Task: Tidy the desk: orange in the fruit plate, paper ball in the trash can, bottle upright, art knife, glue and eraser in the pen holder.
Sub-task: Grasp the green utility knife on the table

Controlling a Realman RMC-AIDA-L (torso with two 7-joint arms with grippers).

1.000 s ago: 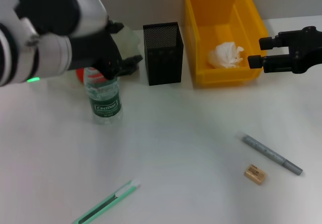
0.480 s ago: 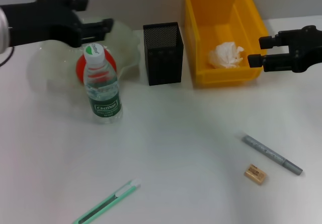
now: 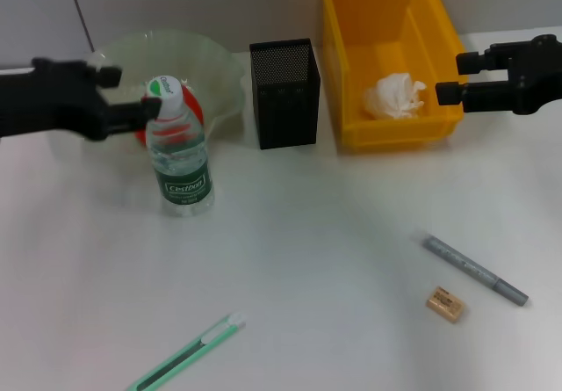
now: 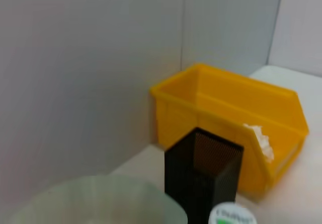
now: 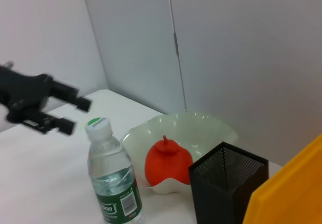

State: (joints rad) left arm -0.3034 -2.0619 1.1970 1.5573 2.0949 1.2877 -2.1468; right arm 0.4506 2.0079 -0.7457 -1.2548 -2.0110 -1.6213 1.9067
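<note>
Clear bottle (image 3: 180,158) upright, left gripper (image 3: 132,92) open beside its cap, right gripper (image 3: 450,76) open near yellow bin (image 3: 386,57)

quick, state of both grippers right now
Left gripper: open, holding nothing, beside the cap of the upright clear plastic water bottle.
Right gripper: open, holding nothing, at the right edge of the yellow plastic bin.

Bright, even overhead light; faint soft shadows on white tabletop (image 3: 316,233). Left claw (image 3: 132,92) motion-blurred. Left wrist view soft, hazy.
</note>
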